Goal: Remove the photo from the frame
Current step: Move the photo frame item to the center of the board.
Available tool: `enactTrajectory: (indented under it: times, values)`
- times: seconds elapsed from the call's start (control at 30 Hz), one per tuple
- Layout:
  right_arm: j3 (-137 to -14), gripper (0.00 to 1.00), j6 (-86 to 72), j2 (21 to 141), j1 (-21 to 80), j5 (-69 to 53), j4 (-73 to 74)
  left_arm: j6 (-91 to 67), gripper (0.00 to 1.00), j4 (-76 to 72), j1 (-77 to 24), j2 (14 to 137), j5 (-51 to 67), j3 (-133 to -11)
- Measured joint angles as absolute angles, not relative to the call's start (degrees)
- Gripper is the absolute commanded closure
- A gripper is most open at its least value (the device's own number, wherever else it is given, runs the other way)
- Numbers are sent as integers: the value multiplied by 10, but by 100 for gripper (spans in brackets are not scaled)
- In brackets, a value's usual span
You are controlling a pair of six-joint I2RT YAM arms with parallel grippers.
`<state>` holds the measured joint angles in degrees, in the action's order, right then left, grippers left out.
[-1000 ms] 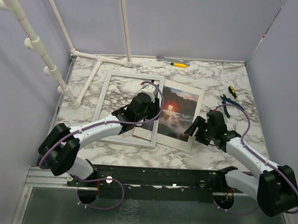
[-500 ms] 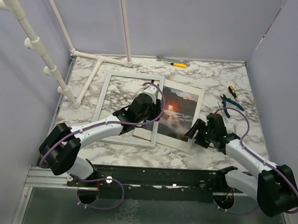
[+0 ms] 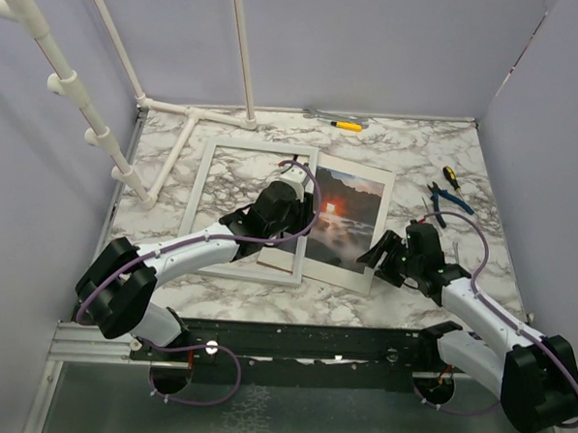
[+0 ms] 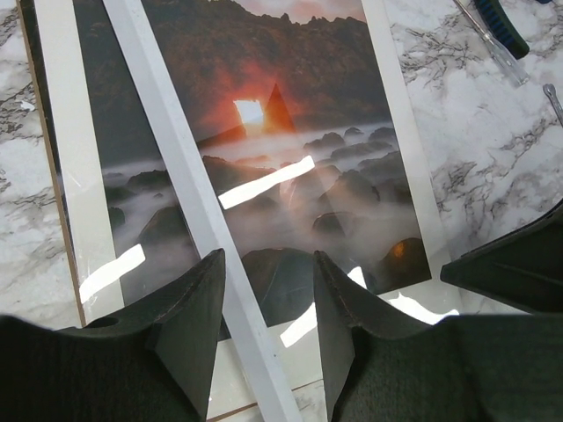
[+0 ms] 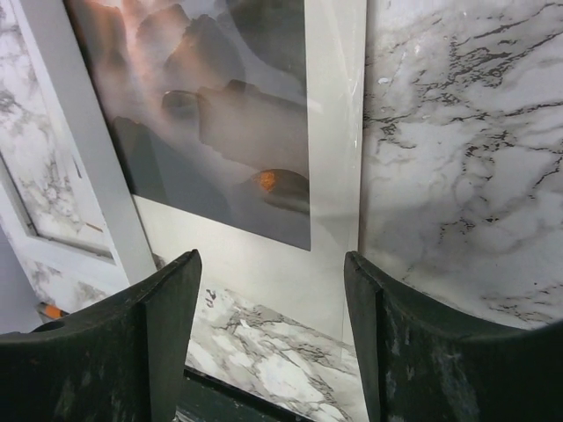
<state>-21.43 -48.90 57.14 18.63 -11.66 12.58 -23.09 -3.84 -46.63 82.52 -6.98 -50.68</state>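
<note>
The photo [image 3: 345,218], a dark sunset landscape inside a white mat, lies flat at mid-table. The white frame [image 3: 201,188] lies to its left, and the frame's right rail [image 4: 176,167] crosses over the photo [image 4: 290,132]. A brown board edge [image 3: 279,265] shows under the near end of that rail. My left gripper [image 3: 304,220] hovers open astride the rail, whose near end runs between its fingers [image 4: 268,259] close to the left one. My right gripper [image 3: 375,252] is open above the mat's near right corner [image 5: 271,257], with nothing between its fingers. The photo [image 5: 220,114] and rail [image 5: 79,132] lie ahead of it.
Blue pliers [image 3: 443,200] and a black-and-yellow screwdriver [image 3: 450,175] lie to the right of the photo. A yellow-handled tool [image 3: 347,125] rests at the back edge. A white pipe stand [image 3: 191,134] occupies the back left. Purple walls close in three sides.
My right gripper has crept a little right and nearer to the mat's near right corner, its jaws narrowing slightly. The left arm, the frame and the photo have not moved.
</note>
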Motion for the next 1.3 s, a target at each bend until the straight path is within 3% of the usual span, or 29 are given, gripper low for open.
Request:
enactTrajectory:
  times: [0.77, 0.9, 0.97, 1.1, 1.3]
  values:
    - [-184, 37, -517, 524, 186, -160, 86, -218, 50, -57, -485, 825, -61, -492]
    - [-173, 37, -528, 515, 186, -164, 75, -208, 36, -64, -493, 825, -51, -487]
    - [-170, 37, -532, 512, 186, -164, 71, -201, 19, -70, -504, 825, -45, -481]
    - [-169, 37, -540, 512, 186, -168, 65, -169, 2, -93, -543, 816, -40, -448]
    - [-169, 37, -547, 512, 186, -175, 54, -116, 1, -133, -586, 775, -30, -383]
